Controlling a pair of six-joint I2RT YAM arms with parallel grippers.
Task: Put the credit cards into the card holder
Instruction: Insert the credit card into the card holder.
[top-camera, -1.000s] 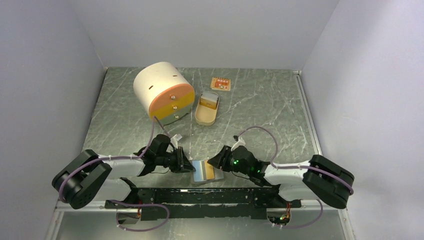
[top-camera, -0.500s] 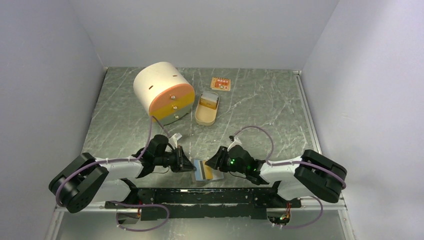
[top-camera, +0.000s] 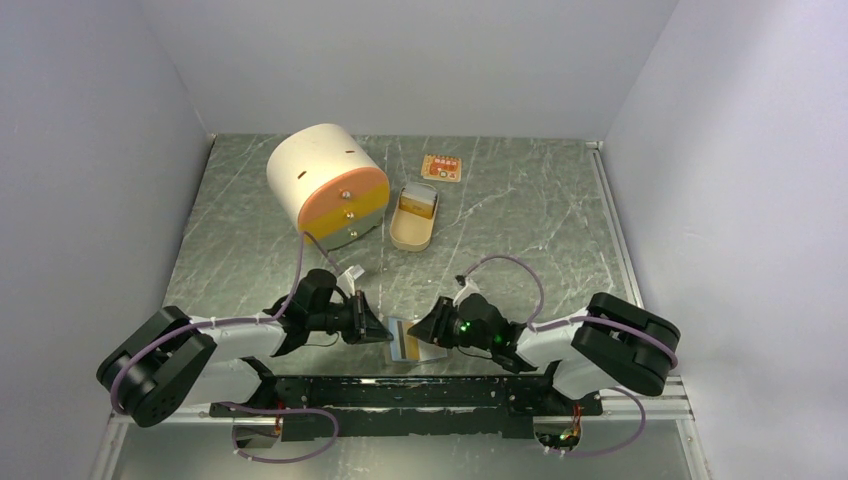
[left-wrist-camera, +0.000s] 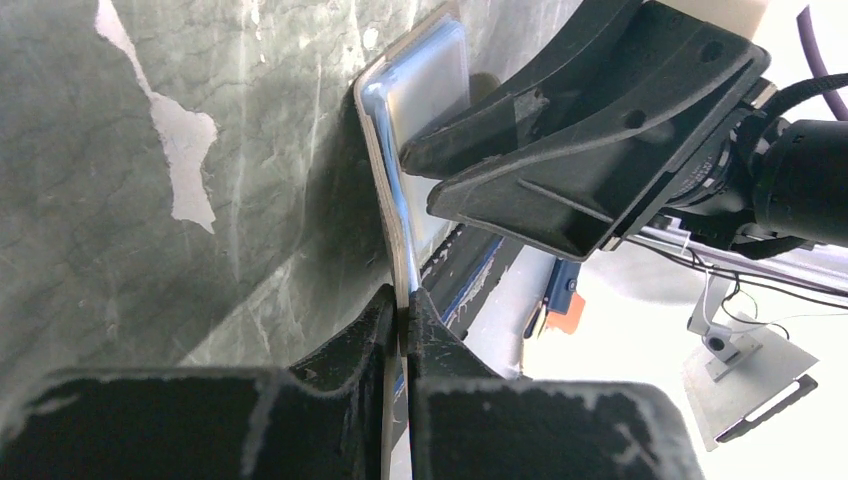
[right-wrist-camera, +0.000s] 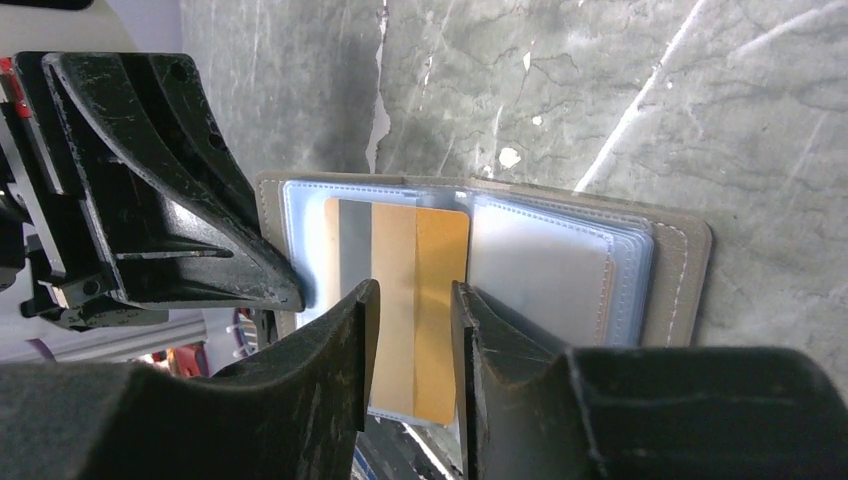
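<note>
Bottom centre, the left pincer (left-wrist-camera: 403, 303) pinches an edge of the open tan clear-sleeved card holder (right-wrist-camera: 590, 270), the spread right pincer (right-wrist-camera: 412, 292) straddles the gold-orange plastic card (right-wrist-camera: 440, 255) on it, and a tan oval tin (top-camera: 413, 222) sits well above.

Top cam: soft, even overhead light, I see only faint shadows on the desk (top-camera: 520, 210). L wrist: bottom-right blown out white, left end effector (left-wrist-camera: 403, 305) blurry up close. R wrist: right end effector (right-wrist-camera: 412, 300) soft, card holder (right-wrist-camera: 560, 270) sleeves sharp, slight sheen.
</note>
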